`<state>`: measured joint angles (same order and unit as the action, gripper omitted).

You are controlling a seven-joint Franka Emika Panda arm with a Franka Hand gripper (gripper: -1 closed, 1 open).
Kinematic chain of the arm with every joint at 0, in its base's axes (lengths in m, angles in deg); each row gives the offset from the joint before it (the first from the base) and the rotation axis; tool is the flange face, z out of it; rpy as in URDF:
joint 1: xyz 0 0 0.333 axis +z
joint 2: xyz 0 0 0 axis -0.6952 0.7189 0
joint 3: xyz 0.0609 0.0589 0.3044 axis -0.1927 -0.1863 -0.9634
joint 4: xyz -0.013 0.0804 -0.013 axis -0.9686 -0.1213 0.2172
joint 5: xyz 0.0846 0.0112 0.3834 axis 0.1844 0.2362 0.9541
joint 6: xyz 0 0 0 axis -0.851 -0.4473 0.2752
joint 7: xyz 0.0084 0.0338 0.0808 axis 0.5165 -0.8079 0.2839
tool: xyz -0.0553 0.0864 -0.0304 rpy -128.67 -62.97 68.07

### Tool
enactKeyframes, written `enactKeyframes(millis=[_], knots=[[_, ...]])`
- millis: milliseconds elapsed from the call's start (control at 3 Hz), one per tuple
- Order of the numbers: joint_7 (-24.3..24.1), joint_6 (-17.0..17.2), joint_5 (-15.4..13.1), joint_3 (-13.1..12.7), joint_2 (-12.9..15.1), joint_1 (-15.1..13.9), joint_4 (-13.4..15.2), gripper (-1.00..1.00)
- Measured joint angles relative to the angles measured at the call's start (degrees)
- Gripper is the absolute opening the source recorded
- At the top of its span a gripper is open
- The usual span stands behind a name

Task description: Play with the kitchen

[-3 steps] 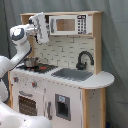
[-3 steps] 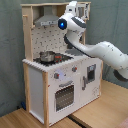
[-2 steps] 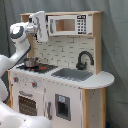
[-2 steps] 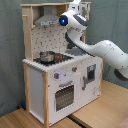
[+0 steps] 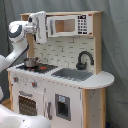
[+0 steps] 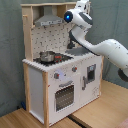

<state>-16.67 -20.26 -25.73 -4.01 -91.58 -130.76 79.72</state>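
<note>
Kitchen [image 5: 60, 85], a tall toy unit of white panels and light wood, fills both exterior views and stands on a wooden floor [image 6: 95, 112] before a grey curtain backdrop [image 5: 115, 45]. My arm [image 6: 107, 50], white and jointed, enters from the first exterior view's left and from the second exterior view's right, and rises to the upper part of the unit. My tool [image 5: 40, 26] sits high beside the microwave cabinet [image 5: 70, 25], at the first exterior view's left of it, near the hood [image 6: 47, 19]; I cannot tell whether it is spread or pressed together. A blue light [image 6: 67, 16] shows on my wrist in the second exterior view. Below, the oven door [image 6: 64, 96] with its dark slatted window lies under the stove [image 5: 37, 67]. The grey sink [image 5: 72, 75] is set in the countertop, with the black faucet [image 5: 84, 59] arching behind it. A small metal pot [image 6: 46, 56] rests on the stove. Knobs [image 6: 65, 74] line the front panel above the oven.
</note>
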Motion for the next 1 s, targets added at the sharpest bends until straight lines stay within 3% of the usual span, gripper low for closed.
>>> enactKeyframes(millis=[333, 1000], knots=[[0.01, -0.7, -0.03, 0.8, 0.0, 3.34, 4.67, -1.0], [0.09, -7.06, -0.03, 2.28, 0.02, 8.39, 12.95, -1.0]])
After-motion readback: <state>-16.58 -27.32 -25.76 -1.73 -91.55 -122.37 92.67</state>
